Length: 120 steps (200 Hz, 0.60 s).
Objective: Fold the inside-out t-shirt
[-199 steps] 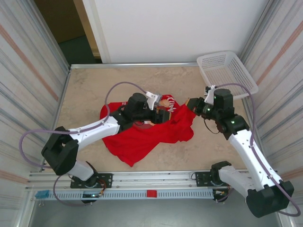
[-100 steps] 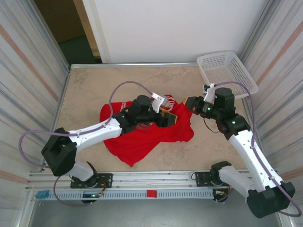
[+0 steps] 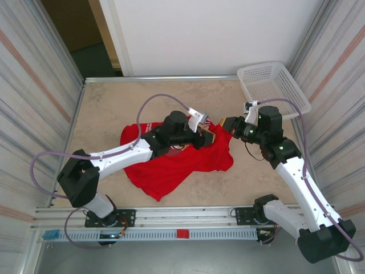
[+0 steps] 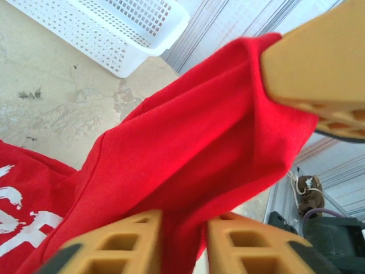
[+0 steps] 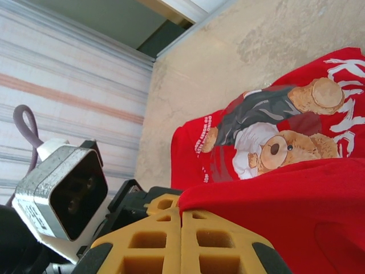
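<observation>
"Two claws on the cloth, so how far along am I?"

"Barely begun, I'd judge. From the top camera your t-shirt lies crumpled in the middle of the desk, with no neat crease anywhere. Your left claw and right claw meet at its far right edge, just beside each other."

"And the wrist cameras?"

"On your left wrist, the left claw is closing on a lifted fold of red cloth, and one of the right claw's fingers holds the same fold higher up. On your right wrist, the right claw is pressed tight with the cloth's edge caught at its tips. The bear print lies face up on the desk beyond it. So you have a grip and little more: spreading, smoothing and every fold are left to do."

"The surface, the room?"

"A mottled beige, stone-look desk. A white basket sits at the far right corner, well apart from the shirt. Striped panels stand on both sides, a white wall runs behind, and there's a dark doorway at the far left."
</observation>
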Tool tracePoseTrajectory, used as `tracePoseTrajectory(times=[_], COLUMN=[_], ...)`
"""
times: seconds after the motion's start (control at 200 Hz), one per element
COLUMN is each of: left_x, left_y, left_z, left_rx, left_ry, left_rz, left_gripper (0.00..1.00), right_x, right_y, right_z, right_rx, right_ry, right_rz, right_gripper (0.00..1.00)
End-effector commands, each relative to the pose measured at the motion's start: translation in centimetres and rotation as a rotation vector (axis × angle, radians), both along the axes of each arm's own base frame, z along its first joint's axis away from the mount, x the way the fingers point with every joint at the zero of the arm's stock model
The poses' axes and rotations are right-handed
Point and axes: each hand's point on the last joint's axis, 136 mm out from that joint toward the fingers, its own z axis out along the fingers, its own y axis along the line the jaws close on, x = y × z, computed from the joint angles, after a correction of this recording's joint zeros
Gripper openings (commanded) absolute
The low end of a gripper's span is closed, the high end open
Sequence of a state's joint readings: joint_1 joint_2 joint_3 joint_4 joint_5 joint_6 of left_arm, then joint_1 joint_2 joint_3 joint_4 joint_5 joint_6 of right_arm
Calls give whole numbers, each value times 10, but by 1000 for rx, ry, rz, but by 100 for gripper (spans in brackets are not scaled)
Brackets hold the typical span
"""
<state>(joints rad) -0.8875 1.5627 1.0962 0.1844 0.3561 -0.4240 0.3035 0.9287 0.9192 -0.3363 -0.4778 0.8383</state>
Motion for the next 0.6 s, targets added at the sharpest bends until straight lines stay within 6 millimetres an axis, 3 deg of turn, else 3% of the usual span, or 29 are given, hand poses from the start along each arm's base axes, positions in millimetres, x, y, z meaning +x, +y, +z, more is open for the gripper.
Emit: tracePoseTrajectory(times=[0.0, 0.02, 0.1, 0.2, 0.291, 0.361, 0.461, 0.596], left_x=[2, 1, 0, 0, 0, 0, 0, -1], left_y=[-6, -6, -4, 5, 14, 19, 23, 22], left_z=[18, 18, 26, 53, 90, 121, 152, 170], left_rx=[-32, -33, -39, -93, -193, -271, -332, -361], left_ry=[-39, -37, -34, -14, 51, 99, 135, 168], left_rz=[-33, -37, -49, -50, -78, -102, -123, -142], left_gripper=[7, 0, 0, 0, 0, 0, 0, 0], right_x=[0, 0, 3, 12, 25, 32, 28, 7], right_y=[2, 2, -1, -5, -9, -10, -11, -22], right_z=[5, 5, -1, -17, -40, -51, -38, -9], right_rx=[20, 19, 7, -13, -60, -94, -107, -146], right_ry=[-13, -12, -3, 18, 56, 68, 24, -71], right_rz=[-1, -2, -16, -43, -67, -66, -54, -55], right_gripper=[0, 0, 0, 0, 43, 54, 54, 53])
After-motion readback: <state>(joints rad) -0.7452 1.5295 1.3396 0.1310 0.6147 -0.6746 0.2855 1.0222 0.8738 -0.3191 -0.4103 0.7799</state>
